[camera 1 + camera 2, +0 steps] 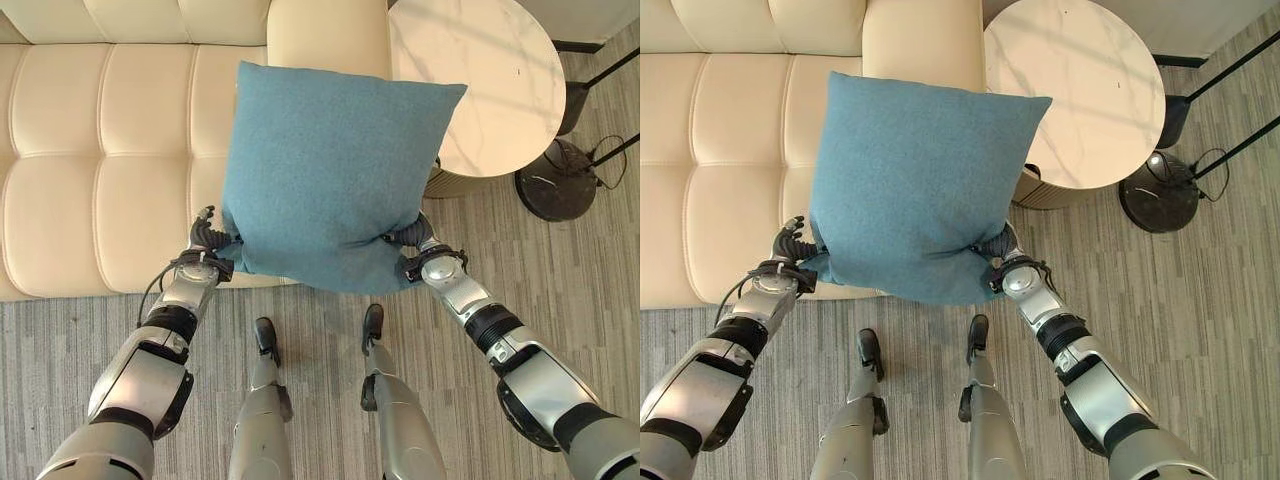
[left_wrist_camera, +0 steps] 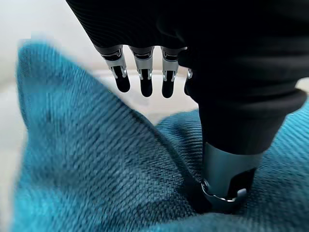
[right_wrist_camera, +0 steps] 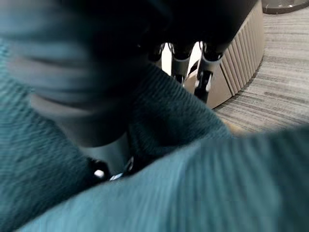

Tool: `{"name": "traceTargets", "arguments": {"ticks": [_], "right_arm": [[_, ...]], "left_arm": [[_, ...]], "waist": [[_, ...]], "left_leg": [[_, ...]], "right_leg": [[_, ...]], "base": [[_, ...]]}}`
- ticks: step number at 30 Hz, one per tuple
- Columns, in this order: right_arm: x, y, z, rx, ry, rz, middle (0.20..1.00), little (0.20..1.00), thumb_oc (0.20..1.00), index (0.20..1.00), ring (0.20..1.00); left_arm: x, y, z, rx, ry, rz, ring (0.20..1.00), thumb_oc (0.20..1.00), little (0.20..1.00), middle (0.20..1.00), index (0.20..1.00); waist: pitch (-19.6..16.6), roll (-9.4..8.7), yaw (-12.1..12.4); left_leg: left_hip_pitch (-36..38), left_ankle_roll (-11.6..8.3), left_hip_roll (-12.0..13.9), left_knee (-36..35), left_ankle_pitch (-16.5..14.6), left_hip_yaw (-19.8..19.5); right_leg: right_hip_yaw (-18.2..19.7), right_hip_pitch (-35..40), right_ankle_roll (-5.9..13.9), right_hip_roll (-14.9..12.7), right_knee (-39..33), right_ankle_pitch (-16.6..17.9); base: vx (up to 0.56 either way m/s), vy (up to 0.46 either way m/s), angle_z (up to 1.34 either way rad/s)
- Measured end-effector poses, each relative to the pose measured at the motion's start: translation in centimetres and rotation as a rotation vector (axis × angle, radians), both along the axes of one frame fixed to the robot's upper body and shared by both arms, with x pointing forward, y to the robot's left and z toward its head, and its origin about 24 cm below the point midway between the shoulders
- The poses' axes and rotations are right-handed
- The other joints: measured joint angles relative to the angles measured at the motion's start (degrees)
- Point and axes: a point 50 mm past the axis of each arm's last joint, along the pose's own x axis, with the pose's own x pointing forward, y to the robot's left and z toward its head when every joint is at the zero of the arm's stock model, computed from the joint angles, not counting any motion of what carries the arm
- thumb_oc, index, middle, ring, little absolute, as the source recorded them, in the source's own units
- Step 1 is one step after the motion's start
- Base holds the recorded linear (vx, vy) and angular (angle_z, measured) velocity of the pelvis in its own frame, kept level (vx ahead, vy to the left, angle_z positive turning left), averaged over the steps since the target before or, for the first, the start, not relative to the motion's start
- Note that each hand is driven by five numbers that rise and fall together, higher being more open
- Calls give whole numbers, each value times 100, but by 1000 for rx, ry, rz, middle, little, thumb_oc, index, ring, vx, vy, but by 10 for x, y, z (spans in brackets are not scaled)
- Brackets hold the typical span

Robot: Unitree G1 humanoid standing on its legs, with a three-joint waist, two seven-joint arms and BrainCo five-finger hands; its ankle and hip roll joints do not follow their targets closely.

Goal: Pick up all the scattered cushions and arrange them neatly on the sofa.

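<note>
You have the square teal fabric cushion [image 1: 325, 170] between both hands, over the front edge of the cream tufted leather sofa [image 1: 95, 160]. Your left hand [image 1: 212, 243] is closing on its lower left corner, your right hand [image 1: 412, 240] the lower right (thumbs dug into the cloth). A round white marble side table [image 1: 490, 80] stands beside the sofa.

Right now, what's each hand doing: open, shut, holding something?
Left hand: open, starting to close on the blue cushion's lower corner.
Right hand: partly open, closing on the same cushion's other lower corner.
</note>
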Motion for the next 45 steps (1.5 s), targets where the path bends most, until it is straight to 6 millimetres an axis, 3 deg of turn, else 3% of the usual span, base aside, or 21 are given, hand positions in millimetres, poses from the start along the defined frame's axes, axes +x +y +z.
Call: {"name": "traceTargets", "arguments": {"ticks": [2,8,10,17,18,20,21,25,28,33,34,38,40,41,42,43,44,45], "right_arm": [[-9,-1,4,53,-42,11,200,200,200,200,200],[-19,-5,0,129,-47,2,200,200,200,200,200],[-29,-6,-3,182,-53,8,200,200,200,200,200],[-65,-23,-26,303,-13,-12,200,200,200,200,200],[-80,-28,-31,334,-6,-8,200,200,200,200,200],[-93,-31,-40,349,20,0,200,200,200,200,200],[-103,-34,-50,351,60,5,200,200,200,200,200],[-120,-38,-60,397,111,26,200,200,200,200,200],[-124,-36,-60,420,109,59,200,200,200,200,200],[-128,-31,-48,474,62,116,200,200,200,200,200],[-129,-28,-42,484,30,142,200,200,200,200,200],[-128,-18,-34,507,-21,198,200,200,200,200,200],[-128,-16,-34,497,-22,207,200,200,200,200,200],[-128,-16,-35,486,-21,208,200,200,200,200,200],[-128,-18,-36,478,-17,203,200,200,200,200,200],[-128,-21,-38,463,-10,198,200,200,200,200,200],[-128,-24,-38,434,-7,200,200,200,200,200,200],[-127,-24,-37,423,-14,204,200,200,200,200,200]], "left_arm": [[-1,-20,12,-49,-92,-57,200,200,200,200,200],[-2,-26,19,-69,-144,-63,200,200,200,200,200],[-10,-30,18,-108,-175,-76,200,200,200,200,200],[-51,-38,-8,-290,-209,-81,200,200,200,200,200],[-67,-41,-22,-347,-191,-70,200,200,200,200,200],[-82,-41,-39,-387,-151,-53,200,200,200,200,200],[-94,-42,-54,-409,-105,-41,200,200,200,200,200],[-116,-39,-62,-463,-90,-28,200,200,200,200,200],[-124,-36,-61,-473,-109,-24,200,200,200,200,200],[-135,-25,-59,-472,-135,3,200,200,200,200,200],[-136,-21,-57,-456,-150,3,200,200,200,200,200],[-136,-6,-47,-336,-180,-3,200,200,200,200,200],[-135,-5,-46,-333,-183,-11,200,200,200,200,200],[-136,-4,-46,-330,-179,-10,200,200,200,200,200],[-137,-4,-49,-336,-171,-9,200,200,200,200,200],[-135,-6,-47,-346,-181,-16,200,200,200,200,200],[-138,-4,-47,-335,-177,-19,200,200,200,200,200],[-140,-1,-48,-334,-173,-13,200,200,200,200,200]], "waist": [[1,-1,20],[1,-1,109],[2,1,122],[-4,33,100],[-35,99,90],[-74,181,77],[-276,280,75],[-572,542,85],[-707,608,97],[-1029,567,106],[-1145,529,101],[-1230,407,146],[-1213,457,136],[-1208,472,165],[-1148,647,196],[-1178,717,217],[-1170,758,407],[-1190,656,521]], "left_leg": [[1,3,1,-16,35,-8],[181,3,-5,-70,62,15],[347,1,-4,-91,67,31],[1062,-58,-6,-99,-19,-10],[1229,-59,-6,-102,-72,-6],[1445,-63,-9,-104,-134,-7],[1514,-68,-15,-137,-233,-8],[1666,-31,-47,-141,-258,-30],[1822,-20,-52,-139,-269,-34],[2045,2,-112,-140,-337,3],[2061,34,-177,-118,-343,43],[2027,183,-312,-97,-303,287],[1946,273,-310,-43,-354,272],[1906,355,-268,-44,-296,274],[1839,400,-114,-25,-249,219],[1791,342,43,42,-260,23],[1756,316,114,59,-150,-101],[1772,224,83,50,-111,-143]], "right_leg": [[6,-1,0,0,0,0],[23,140,-8,3,0,7],[41,288,-6,2,0,5],[51,980,-17,1,-2,-134],[71,1148,-42,-3,-2,-199],[70,1370,-44,-10,-4,-251],[67,1433,-18,-24,-4,-352],[58,1608,-20,-49,-3,-374],[52,1770,-1,-50,-4,-382],[86,1967,-49,-100,-4,-482],[111,1955,80,-148,0,-370],[403,1711,143,-254,151,-168],[438,1620,271,-264,219,-26],[408,1563,298,-271,360,-89],[493,1395,282,-120,1164,-817],[614,1263,105,121,2047,-1454],[575,1325,97,344,2734,-2207],[567,1403,-83,362,2679,-2447]], "base": [[0,0,0],[5,-44,-1],[60,-58,-3],[92,-19,-3],[79,18,-4],[66,30,0],[63,38,2],[31,41,2],[44,91,1],[-69,116,-3],[-185,52,-13],[-288,39,-23],[-244,4,-6],[-197,-33,15],[-172,-86,35],[-95,-131,61],[-132,-206,53],[-128,-233,33]]}}
